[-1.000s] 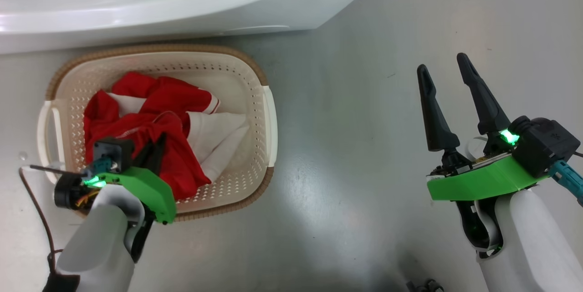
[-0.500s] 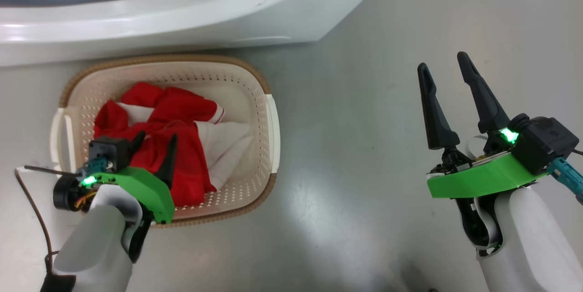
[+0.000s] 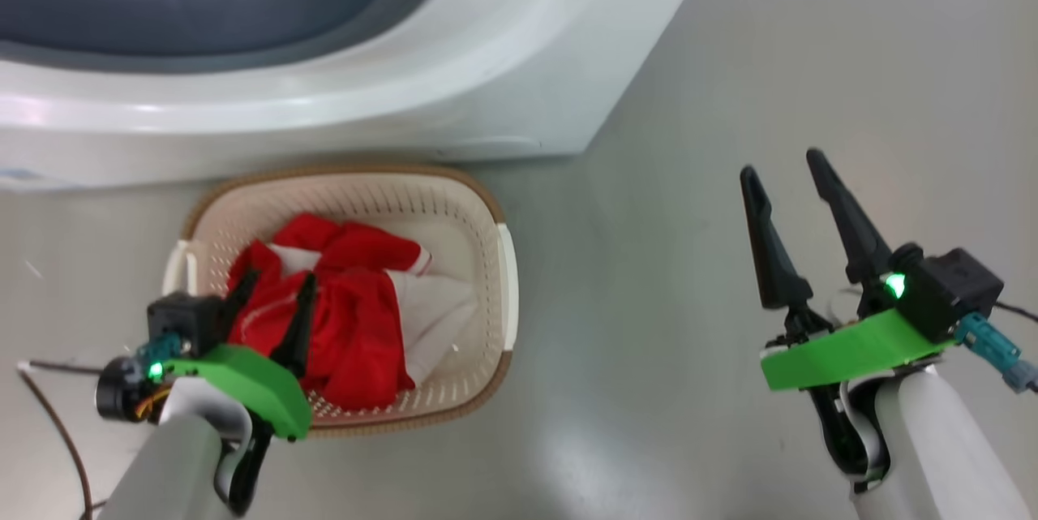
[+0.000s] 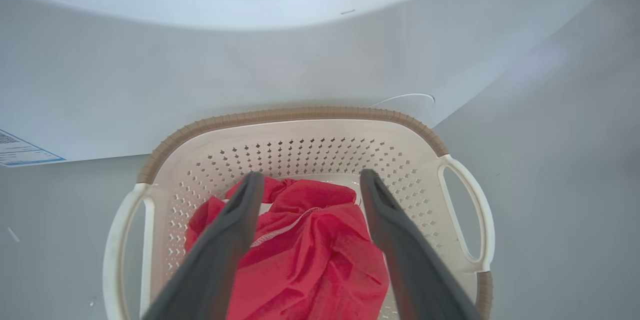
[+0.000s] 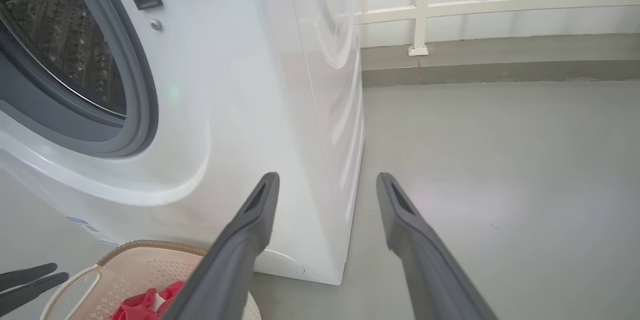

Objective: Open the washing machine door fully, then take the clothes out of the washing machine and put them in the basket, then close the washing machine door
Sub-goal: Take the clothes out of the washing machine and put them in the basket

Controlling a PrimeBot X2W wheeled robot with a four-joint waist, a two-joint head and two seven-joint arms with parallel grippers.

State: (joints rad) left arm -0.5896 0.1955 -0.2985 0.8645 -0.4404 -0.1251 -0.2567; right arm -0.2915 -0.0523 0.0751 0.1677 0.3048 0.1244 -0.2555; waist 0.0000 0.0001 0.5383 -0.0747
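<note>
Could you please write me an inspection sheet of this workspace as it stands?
Surface: grey floor, bare and glossy.
Job's things: clothes bundled inside basket; basket just in front of the washing machine, whose drum opening stands uncovered.
Clutter: nothing seen.
Pincers: left pincer open over the clothes, holding nothing; right pincer open above bare floor, empty.
Cables: thin brown cable trailing on the robot's left; teal plug behind the right pincer.
Surroundings: white railing and low kerb beyond the machine.

Washing machine [image 3: 324, 122] top beyond frame
</note>
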